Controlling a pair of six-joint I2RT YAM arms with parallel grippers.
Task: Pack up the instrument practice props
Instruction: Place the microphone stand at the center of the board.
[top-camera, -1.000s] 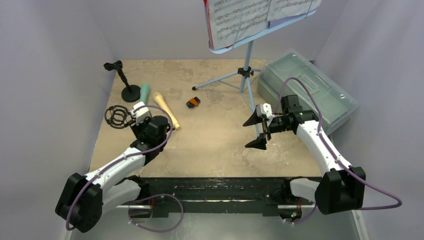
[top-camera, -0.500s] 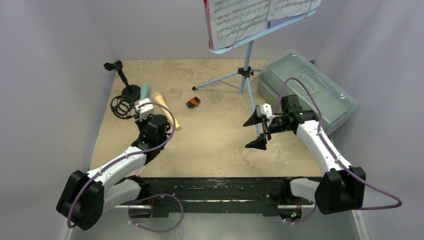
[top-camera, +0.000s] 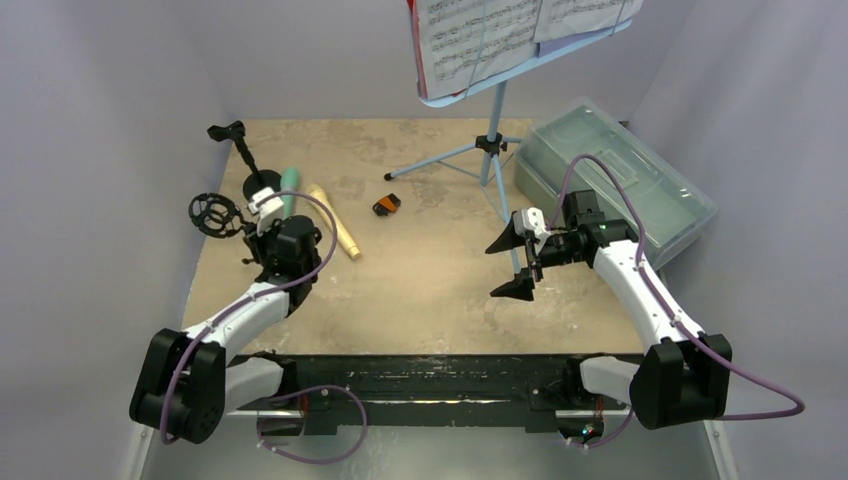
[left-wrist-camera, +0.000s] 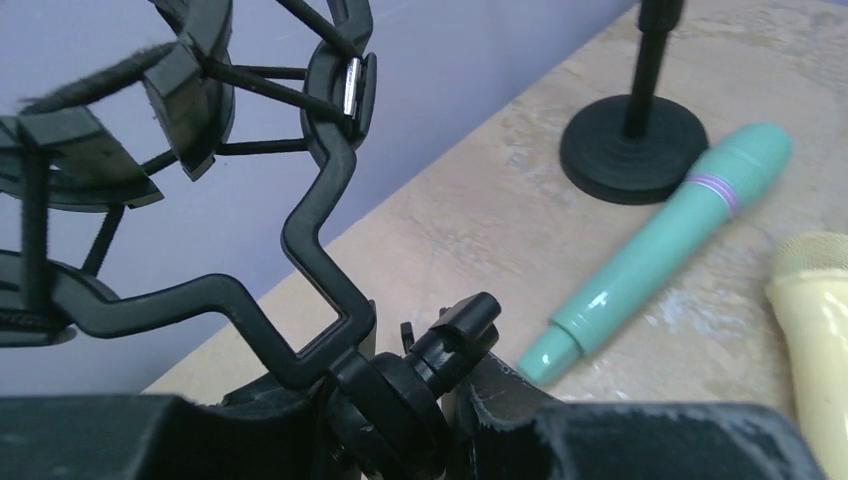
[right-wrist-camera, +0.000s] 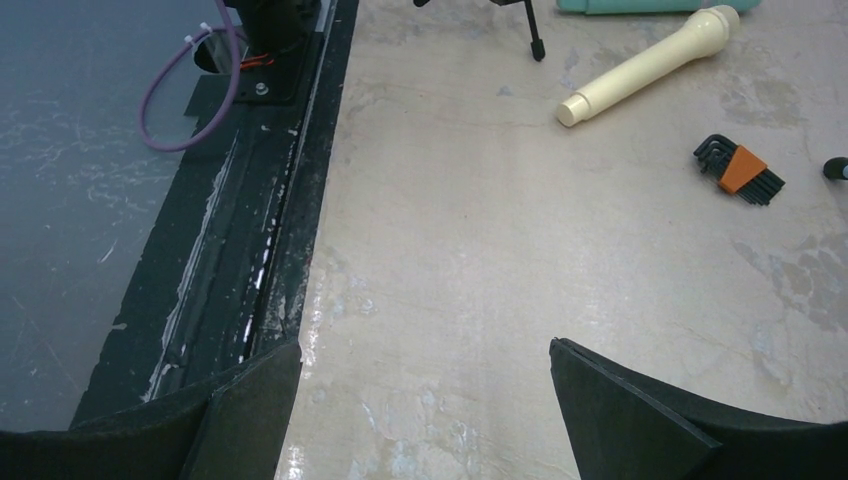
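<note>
My left gripper (top-camera: 252, 222) is shut on the swivel joint of the black microphone tripod (left-wrist-camera: 300, 230) and holds it above the table's left edge. Its round spider cradle (top-camera: 214, 213) sticks out to the left. In the left wrist view the jaws (left-wrist-camera: 440, 400) clamp the joint. Just beyond lie the teal microphone (left-wrist-camera: 660, 250), the beige microphone (top-camera: 335, 225) and the round-base pole (top-camera: 262, 185). The light-blue music rack (top-camera: 495, 120) stands at the back, with music sheets (top-camera: 500, 35) on it. My right gripper (top-camera: 515, 265) hangs open over bare table (right-wrist-camera: 425, 400).
A translucent grey-green box (top-camera: 615, 180) with its lid shut stands at the right, behind my right arm. A small orange and black hex key set (top-camera: 386, 205) lies mid-table. The black mounting rail (top-camera: 430, 375) runs along the near edge.
My left gripper has closed on the black tripod's joint and swung left and away, carrying the cradle out over the table's left edge. The right arm has not moved.
</note>
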